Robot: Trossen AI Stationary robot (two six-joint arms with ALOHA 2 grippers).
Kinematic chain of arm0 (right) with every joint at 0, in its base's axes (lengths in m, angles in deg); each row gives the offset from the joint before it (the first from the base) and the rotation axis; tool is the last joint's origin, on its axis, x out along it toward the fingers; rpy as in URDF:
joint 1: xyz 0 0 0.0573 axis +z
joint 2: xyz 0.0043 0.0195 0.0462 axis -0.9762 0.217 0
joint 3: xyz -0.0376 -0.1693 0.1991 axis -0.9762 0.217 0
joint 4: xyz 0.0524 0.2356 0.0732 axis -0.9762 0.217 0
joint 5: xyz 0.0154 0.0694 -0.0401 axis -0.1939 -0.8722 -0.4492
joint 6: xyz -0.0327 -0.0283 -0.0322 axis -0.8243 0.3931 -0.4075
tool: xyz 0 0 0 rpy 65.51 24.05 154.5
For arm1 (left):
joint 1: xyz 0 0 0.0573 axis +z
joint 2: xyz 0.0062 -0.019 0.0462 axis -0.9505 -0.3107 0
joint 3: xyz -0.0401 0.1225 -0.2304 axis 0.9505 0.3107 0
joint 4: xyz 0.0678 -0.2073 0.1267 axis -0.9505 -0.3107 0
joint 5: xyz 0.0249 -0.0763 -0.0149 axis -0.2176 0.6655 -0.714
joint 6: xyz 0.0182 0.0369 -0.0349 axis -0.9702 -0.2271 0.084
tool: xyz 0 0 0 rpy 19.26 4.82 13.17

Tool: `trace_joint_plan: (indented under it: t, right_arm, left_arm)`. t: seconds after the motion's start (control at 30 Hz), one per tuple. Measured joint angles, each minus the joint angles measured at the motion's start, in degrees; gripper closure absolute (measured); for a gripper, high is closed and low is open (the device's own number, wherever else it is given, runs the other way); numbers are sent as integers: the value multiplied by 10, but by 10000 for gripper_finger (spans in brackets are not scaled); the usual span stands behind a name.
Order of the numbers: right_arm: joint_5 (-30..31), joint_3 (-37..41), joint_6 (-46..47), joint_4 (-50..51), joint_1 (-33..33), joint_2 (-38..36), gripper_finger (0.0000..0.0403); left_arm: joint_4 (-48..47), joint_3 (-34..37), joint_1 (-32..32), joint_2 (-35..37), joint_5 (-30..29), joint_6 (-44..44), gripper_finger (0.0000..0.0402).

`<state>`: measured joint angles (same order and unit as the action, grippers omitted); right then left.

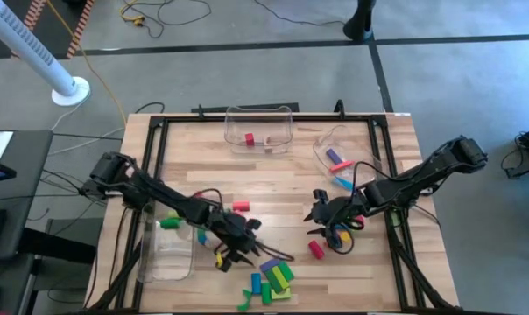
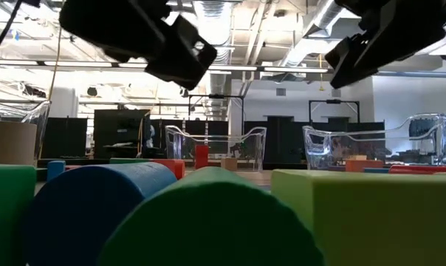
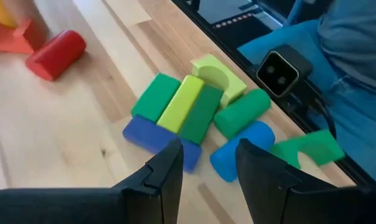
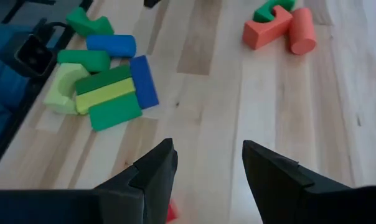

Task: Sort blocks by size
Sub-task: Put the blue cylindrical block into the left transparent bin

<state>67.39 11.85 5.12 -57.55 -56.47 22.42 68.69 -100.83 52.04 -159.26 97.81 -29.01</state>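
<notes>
Left hand [image 3: 206, 171] hangs over the counter [image 1: 273, 175], fingers apart and holding nothing, just short of the cluster of green, yellow-green and blue blocks [image 3: 194, 109] near the front edge (a red cylinder [image 3: 56, 55] lies apart). Right hand [image 4: 206, 168] hovers mid-counter, fingers apart, empty.

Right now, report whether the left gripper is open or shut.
Open: the left gripper shows a clear gap between its fingers, holding nothing, above the blue block.
</notes>
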Motion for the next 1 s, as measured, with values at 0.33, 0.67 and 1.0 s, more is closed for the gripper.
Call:
trace_joint_plan:
  t: [0.33,0.67,1.0]
  right_arm:
    - [1,0,35,-44,36,0,186]
    - [36,0,66,-47,95,1,186]
    - [63,0,81,-47,133,1,186]
  left_arm:
    - [-59,-73,-9,-49,-15,18,262]
    - [-28,-74,-45,-73,-86,49,262]
    - [-29,-114,-64,-115,-134,92,262]
